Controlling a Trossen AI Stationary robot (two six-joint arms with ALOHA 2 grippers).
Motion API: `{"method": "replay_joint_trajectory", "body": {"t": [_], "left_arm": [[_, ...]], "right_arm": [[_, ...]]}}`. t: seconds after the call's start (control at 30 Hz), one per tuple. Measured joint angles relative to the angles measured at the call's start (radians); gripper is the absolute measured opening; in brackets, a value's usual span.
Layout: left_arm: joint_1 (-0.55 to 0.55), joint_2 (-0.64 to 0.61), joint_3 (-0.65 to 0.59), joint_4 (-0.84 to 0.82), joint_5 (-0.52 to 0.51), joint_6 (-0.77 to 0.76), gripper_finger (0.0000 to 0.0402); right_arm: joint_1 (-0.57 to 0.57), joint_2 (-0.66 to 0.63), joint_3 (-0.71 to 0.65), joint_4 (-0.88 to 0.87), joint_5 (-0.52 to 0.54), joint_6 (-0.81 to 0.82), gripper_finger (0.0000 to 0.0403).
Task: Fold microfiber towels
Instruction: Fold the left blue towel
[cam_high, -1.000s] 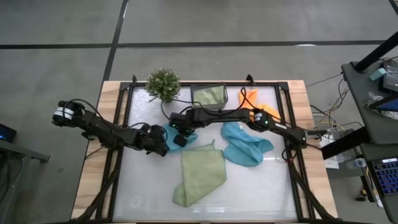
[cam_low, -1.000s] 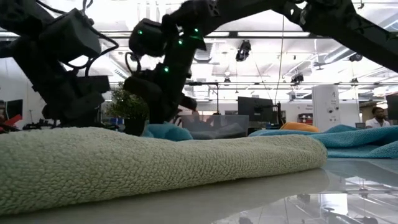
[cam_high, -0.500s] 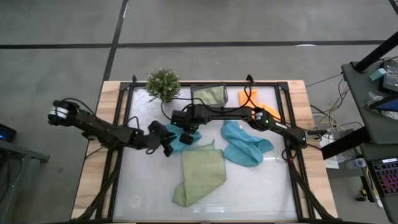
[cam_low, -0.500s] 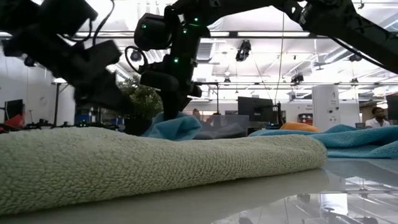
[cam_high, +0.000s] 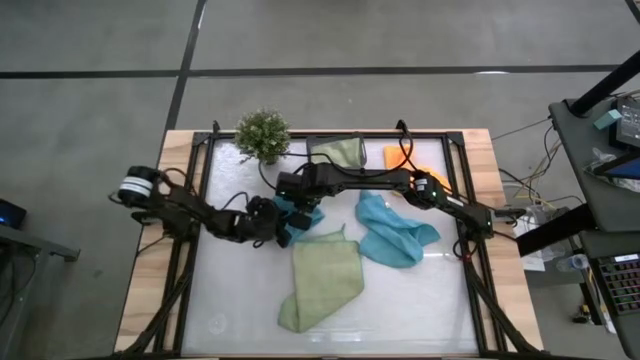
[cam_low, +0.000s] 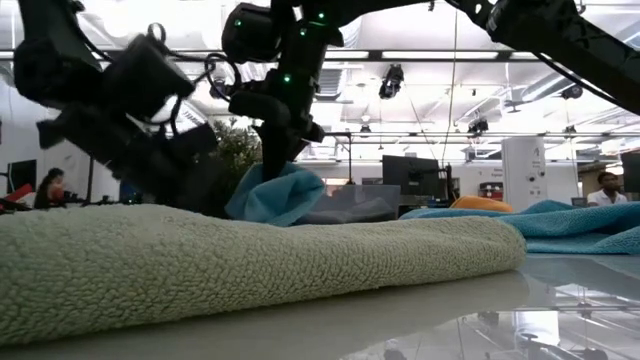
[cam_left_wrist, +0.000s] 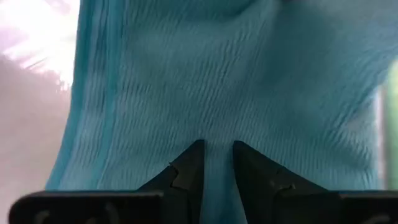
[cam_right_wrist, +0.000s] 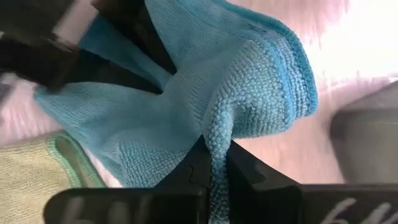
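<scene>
- Table (cam_high: 250, 300), white-topped and framed by dark rails, is carrying all the cloths and both arms.
- Light green towel (cam_high: 322, 278) is lying flat and partly doubled toward six o'clock, filling the foreground of the low view (cam_low: 250, 265).
- Second teal towel (cam_high: 392, 232) is sitting crumpled at about three o'clock from the middle, apparently waiting its turn.
- Teal towel being worked (cam_high: 300, 214) is bunched near the middle, slightly toward ten o'clock, with one edge lifted off the table (cam_low: 275, 195), probably so that it can be spread or turned over into a fold.
- Second light green towel (cam_high: 338, 152) is resting in the grey bin (cam_high: 312, 158) at twelve o'clock, and the orange towel (cam_high: 410, 160) is lying at one o'clock.
- Potted plant (cam_high: 262, 135) is standing at eleven o'clock, clear of the work.
- Right hand (cam_right_wrist: 214, 163) is reaching across from three o'clock, pinching a ridge of the worked teal towel between pressed-together fingers and holding that edge up.
- Left hand (cam_left_wrist: 216, 163) is coming in from nine o'clock, its fingers standing narrowly apart with that teal cloth between them, likely anchoring the opposite side.
</scene>
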Motion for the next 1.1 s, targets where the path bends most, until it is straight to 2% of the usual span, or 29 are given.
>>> {"method": "replay_joint_trajectory", "body": {"t": [0.17, 0.27, 0.4, 0.5, 0.63, 0.73, 0.9, 1.0, 1.1], "left_arm": [[0.0, 0.058, 0.002, 0.051, -0.021, -0.049, 0.0073], [0.0, 0.038, 0.001, 0.05, 0.007, -0.022, 0.0073], [-0.004, -0.102, -0.004, -0.091, 0.173, 0.058, 0.0073], [-0.003, -0.239, -0.006, -0.269, 0.238, 0.065, 0.0073], [-0.004, -0.404, -0.009, -0.482, 0.252, 0.067, 0.0073], [-0.004, -0.49, -0.024, -0.547, 0.207, 0.07, 0.0073], [-0.003, -0.526, -0.116, -0.395, 0.135, 0.036, 0.0073], [-0.003, -0.48, -0.18, -0.202, 0.113, 0.014, 0.0073], [-0.003, -0.394, -0.211, -0.038, 0.106, 0.013, 0.0073]], "right_arm": [[0.0, 0.002, -0.001, 0.049, 0.003, 0.051, 0.0013], [0.003, 0.006, -0.001, 0.083, 0.004, 0.064, 0.0013], [0.011, 0.017, -0.006, 0.118, 0.004, 0.071, 0.0013], [0.015, 0.017, -0.012, 0.152, 0.004, 0.08, 0.0013], [0.016, 0.017, -0.013, 0.135, 0.004, 0.07, 0.0013], [0.015, 0.017, -0.018, 0.1, 0.005, 0.045, 0.0013], [0.013, 0.017, -0.053, 0.089, 0.004, 0.006, 0.0013], [0.0, 0.017, -0.061, 0.045, 0.003, 0.007, 0.0021], [-0.023, 0.017, -0.061, -0.007, 0.004, 0.015, 0.005]]}}
